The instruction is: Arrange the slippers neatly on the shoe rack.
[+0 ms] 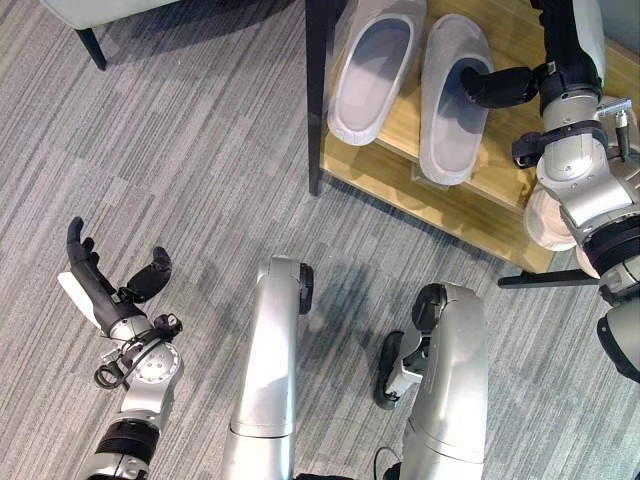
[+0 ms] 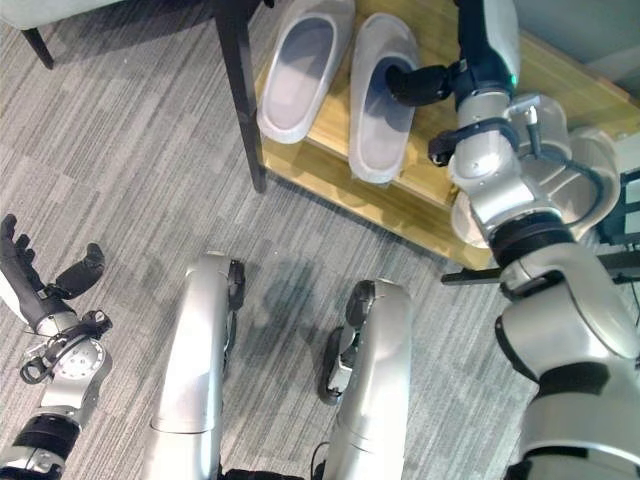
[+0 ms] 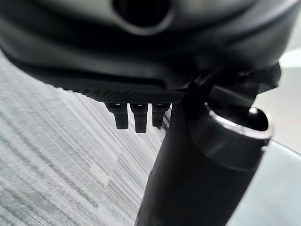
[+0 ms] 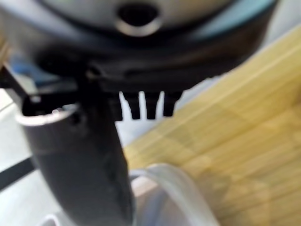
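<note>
Slippers [image 1: 372, 68] [image 1: 452, 95] side by side on wooden shoe rack [image 1: 470, 210] | right hand [image 1: 497, 86] thumb inside right slipper, not gripping it | left hand [image 1: 98, 282] spread over carpet [image 1: 180, 170], empty

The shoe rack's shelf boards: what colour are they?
Light yellowish wood, on the shoe rack, clearest in the left eye view.
</note>
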Controlling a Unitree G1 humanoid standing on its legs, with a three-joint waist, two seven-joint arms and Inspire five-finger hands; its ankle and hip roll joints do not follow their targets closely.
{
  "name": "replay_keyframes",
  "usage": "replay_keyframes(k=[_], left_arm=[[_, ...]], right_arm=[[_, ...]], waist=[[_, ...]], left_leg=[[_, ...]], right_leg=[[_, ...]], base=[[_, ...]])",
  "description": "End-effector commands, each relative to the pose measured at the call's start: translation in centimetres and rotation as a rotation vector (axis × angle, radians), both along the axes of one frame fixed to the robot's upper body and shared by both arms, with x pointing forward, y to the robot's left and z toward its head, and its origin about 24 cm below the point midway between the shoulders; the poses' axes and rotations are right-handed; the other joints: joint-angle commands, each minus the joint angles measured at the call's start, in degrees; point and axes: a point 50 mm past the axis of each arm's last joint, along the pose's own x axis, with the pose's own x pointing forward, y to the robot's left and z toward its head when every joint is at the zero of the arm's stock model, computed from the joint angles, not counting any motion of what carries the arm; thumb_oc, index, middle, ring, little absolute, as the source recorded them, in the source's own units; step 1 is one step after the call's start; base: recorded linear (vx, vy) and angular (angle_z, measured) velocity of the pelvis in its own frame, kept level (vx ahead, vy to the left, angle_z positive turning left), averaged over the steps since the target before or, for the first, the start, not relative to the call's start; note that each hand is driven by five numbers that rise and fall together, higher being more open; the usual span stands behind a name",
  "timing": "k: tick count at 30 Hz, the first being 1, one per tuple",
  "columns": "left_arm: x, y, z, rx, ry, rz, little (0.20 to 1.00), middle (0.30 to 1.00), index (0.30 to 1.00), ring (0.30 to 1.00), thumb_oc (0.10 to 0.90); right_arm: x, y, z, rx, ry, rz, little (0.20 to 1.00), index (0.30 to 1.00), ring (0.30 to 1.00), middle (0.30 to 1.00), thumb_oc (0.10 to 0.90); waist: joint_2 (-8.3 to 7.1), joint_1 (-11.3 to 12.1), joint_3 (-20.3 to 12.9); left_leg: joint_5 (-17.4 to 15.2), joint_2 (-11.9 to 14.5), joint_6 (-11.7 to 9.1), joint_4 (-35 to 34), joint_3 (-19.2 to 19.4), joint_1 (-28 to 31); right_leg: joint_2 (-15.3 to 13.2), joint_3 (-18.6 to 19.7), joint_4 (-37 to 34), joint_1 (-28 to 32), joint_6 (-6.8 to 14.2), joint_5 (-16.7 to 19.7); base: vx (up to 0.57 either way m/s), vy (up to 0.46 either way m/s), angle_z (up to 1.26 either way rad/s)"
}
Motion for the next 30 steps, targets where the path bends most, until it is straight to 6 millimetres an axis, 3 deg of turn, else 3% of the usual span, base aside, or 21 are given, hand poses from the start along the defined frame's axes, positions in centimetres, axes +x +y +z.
replay_keyframes(k=[1,10,14,20,30], left_arm=[[-0.2,0.2,3.4,0.133,-0.134,-0.066,0.9,0.9,0.9,0.9,0.8],[-1.6,0.1,2.8,0.14,-0.124,-0.072,0.9,0.9,0.9,0.9,0.8],[-1.8,-0.6,2.4,0.102,-0.127,-0.086,0.9,0.9,0.9,0.9,0.8],[-1.9,-1.1,2.4,0.141,-0.12,-0.102,0.9,0.9,0.9,0.9,0.8],[-1.9,-2.3,2.0,0.166,-0.105,-0.097,0.9,0.9,0.9,0.9,0.8]], right_arm=[[-3.7,-0.4,5.6,0.056,-0.276,0.152,0.9,0.9,0.9,0.9,0.8],[-5.3,-0.6,4.8,0.127,-0.346,0.244,0.9,0.9,0.9,0.9,0.8],[-7.7,0.2,4.1,0.081,-0.469,0.291,0.9,0.9,0.9,0.9,0.8],[-9.5,1.5,3.7,0.049,-0.559,0.346,0.9,0.9,0.9,0.9,0.8],[-10.4,3.4,-1.7,0.123,-0.53,0.379,0.9,0.9,0.9,0.9,0.8]], waist=[[-0.81,2.8,-2.0],[-0.53,2.9,-2.0],[-0.82,1.7,-2.0],[-1.29,1.2,-2.0],[-1.68,-1.3,-2.0]], left_leg=[[-6.7,0.4,1.5,2.6,-2.9,2.5],[-6.3,0.4,1.5,2.7,-2.4,2.5],[-6.3,0.2,1.6,2.7,-2.4,2.5],[-6.4,0.3,1.6,3.4,-2.2,2.5],[-6.5,0.3,2.2,4.1,-1.7,2.5]], right_leg=[[-1.3,1.8,1.6,1.4,-5.6,1.4],[-1.3,1.4,1.9,1.2,-5.4,1.4],[-1.4,1.4,2.0,1.3,-5.2,1.5],[-1.0,1.4,2.5,1.1,-5.0,1.5],[-0.7,1.1,3.1,1.0,-4.8,1.2]], base=[[0.0,0.0,0.0],[0.0,-0.001,0.0],[0.0,0.0,0.0],[0.0,0.0,0.0],[0.0,0.0,0.0]])
